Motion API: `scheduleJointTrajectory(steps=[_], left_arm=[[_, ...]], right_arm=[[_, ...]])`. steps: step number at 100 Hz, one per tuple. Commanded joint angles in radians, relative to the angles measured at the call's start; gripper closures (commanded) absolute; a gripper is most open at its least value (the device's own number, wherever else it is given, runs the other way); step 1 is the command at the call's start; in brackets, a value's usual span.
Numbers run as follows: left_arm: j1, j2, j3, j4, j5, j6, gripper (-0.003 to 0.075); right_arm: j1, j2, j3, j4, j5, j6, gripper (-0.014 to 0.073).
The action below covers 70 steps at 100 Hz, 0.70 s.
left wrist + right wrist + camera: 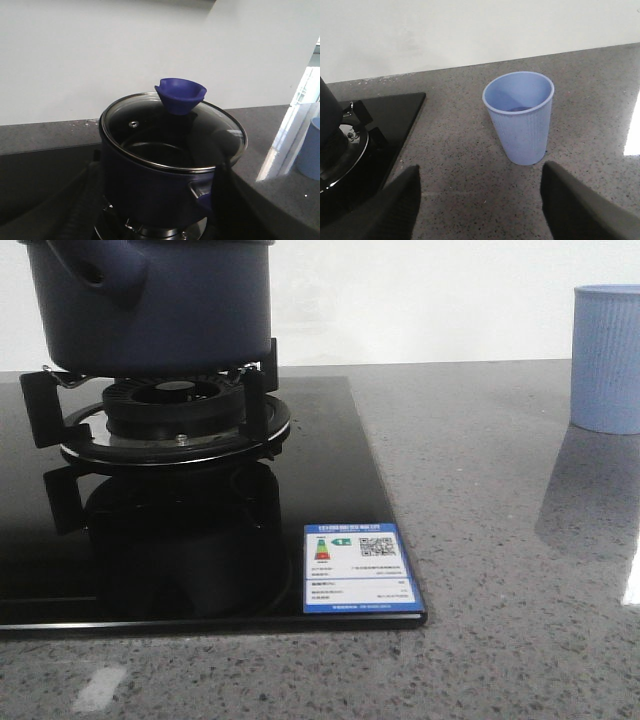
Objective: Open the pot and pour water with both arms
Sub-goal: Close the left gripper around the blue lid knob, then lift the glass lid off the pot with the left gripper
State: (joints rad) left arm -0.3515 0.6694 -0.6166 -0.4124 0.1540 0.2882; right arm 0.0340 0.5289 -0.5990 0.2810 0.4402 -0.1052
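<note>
Left hand (160, 172) spread wide, gripping nothing, dark blurred fingers (226, 185) flanking the pot (150, 195) without clearly touching it. Right hand (480, 172) likewise agape and empty, fingers either side of bare counter (460, 165), aimed at the cup (520, 120) just ahead.

From the front, pot up at 11 o'clock on the burner (175, 415) of the black hob (330, 490); cup well apart at its 3 o'clock, upright on the counter. Glass lid (165, 135) seated on the rim, blue knob (180, 95) standing up from its middle.

Probably the opening step, with the lid first. Centre over the knob, come down square, and close below its flared top so nothing slips. Lift straight up until clear of the rim; tilting early risks dragging the pot on its supports. Park the lid away from the cup. Whether the cup holds water: hard to tell.
</note>
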Motion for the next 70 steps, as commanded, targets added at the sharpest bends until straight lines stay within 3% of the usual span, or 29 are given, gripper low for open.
scheduleJointTrajectory(steps=[1,21,43,60,70], left_arm=[[-0.042,0.054,-0.034,-0.014,-0.128,0.002,0.0291],[-0.131,0.188,-0.064,-0.014,-0.251,0.002,0.0288],[-0.139,0.354,-0.154,0.005,-0.318,0.002,0.0282],[-0.139,0.462,-0.227,0.048,-0.327,0.002,0.017],[-0.137,0.513,-0.267,0.048,-0.331,0.002,0.0162]], right_arm=[[0.002,0.011,-0.037,0.008,-0.064,-0.012,0.0128],[0.002,0.011,-0.037,0.008,-0.06,-0.012,0.0128],[0.002,0.011,-0.037,0.015,-0.056,-0.012,0.0128],[0.002,0.011,-0.037,0.017,-0.048,-0.012,0.0128],[0.002,0.011,-0.037,0.017,-0.048,-0.012,0.0128]])
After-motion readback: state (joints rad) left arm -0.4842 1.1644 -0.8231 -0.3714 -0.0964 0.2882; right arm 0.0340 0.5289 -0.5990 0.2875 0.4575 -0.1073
